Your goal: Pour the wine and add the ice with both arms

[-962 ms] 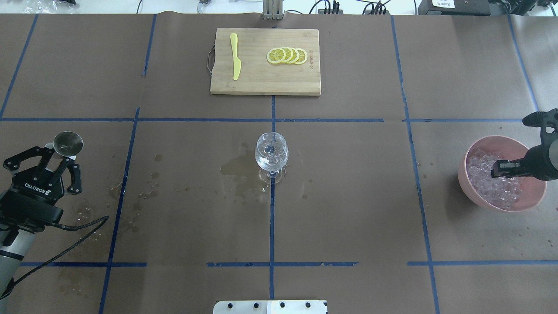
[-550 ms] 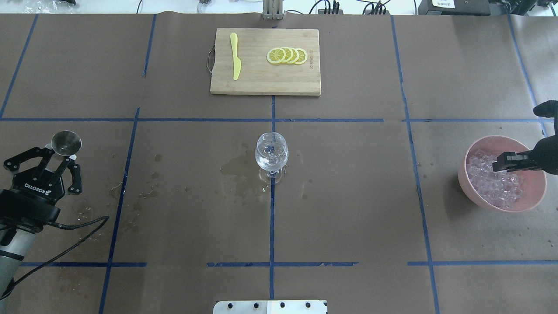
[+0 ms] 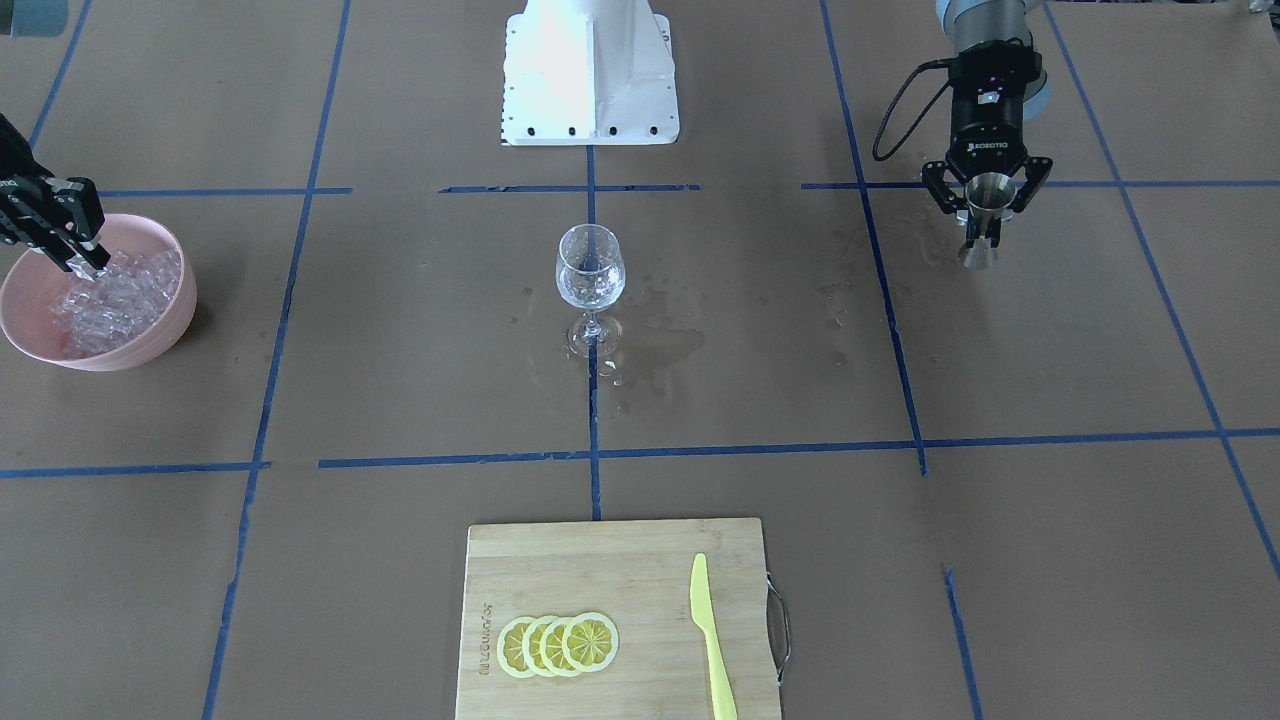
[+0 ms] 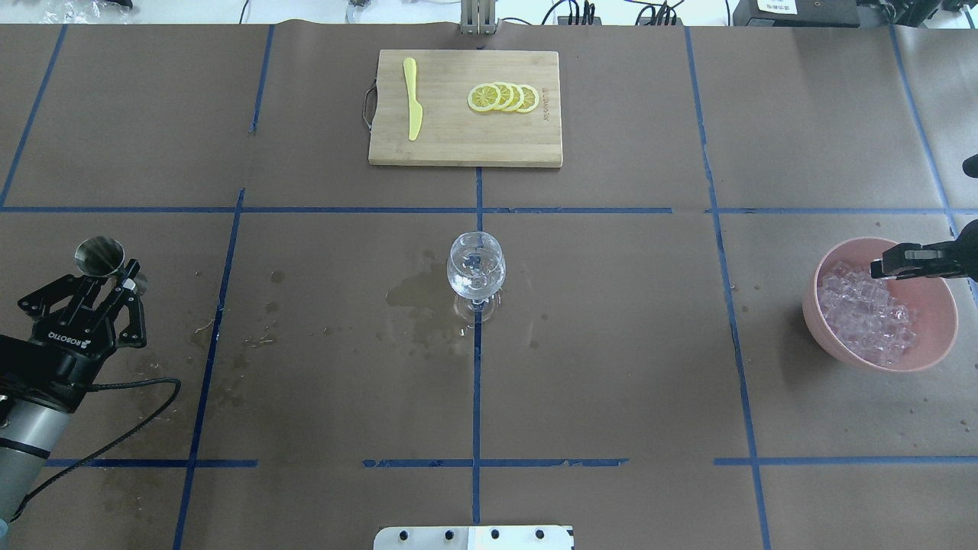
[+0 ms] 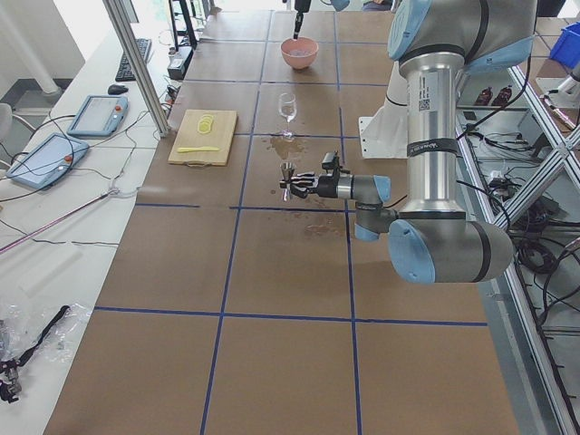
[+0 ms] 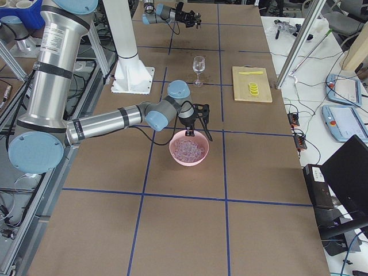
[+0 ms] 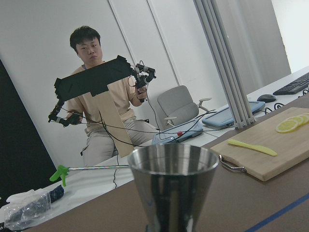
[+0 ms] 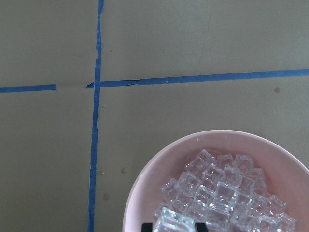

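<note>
Ice step: right jaws pinch ice cube (image 8: 175, 221), bowl (image 8: 145, 187) beneath; next carry over glass (image 4: 475, 266). Left jaws clamp jigger (image 4: 99, 256).

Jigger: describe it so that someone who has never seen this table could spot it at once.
From the central wine glass, go to the left end effector. Clamped in it is the jigger, the only steel hourglass-shaped cup in the scene.

It is a robotics lab, with silver-grey jointed robot arms (image 6: 54, 75) at a brown paper-covered table (image 4: 611, 344) gridded with blue tape (image 4: 477, 382) and grey teach pendants (image 5: 95, 113) at the left-side view's ten o'clock.
</note>
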Controlling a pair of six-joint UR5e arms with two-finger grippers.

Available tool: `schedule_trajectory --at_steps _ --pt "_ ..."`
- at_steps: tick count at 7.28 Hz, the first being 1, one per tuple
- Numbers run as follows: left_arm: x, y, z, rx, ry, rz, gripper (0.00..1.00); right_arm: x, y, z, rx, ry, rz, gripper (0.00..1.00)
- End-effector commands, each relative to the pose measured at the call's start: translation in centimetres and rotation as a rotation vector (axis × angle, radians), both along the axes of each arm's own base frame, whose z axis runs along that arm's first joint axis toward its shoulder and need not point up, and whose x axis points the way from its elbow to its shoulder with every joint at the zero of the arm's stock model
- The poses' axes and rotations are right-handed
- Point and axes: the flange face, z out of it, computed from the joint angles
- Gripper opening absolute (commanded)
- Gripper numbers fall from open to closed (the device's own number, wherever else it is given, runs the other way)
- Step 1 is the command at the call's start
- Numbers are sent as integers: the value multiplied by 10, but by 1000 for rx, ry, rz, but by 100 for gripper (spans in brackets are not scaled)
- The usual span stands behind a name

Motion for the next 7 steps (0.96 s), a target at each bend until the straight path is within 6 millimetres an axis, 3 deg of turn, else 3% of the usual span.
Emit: schedule_trajectory --at_steps 1,4,7 --pt "3 1 10 -56 178 5 0 1 0 -14 17 -19 8 0" --pt "13 2 18 -96 224 9 0 1 6 -33 27 -59 -16 0" --pt "42 4 26 -182 245 -19 0 27 8 -59 17 -161 -28 0"
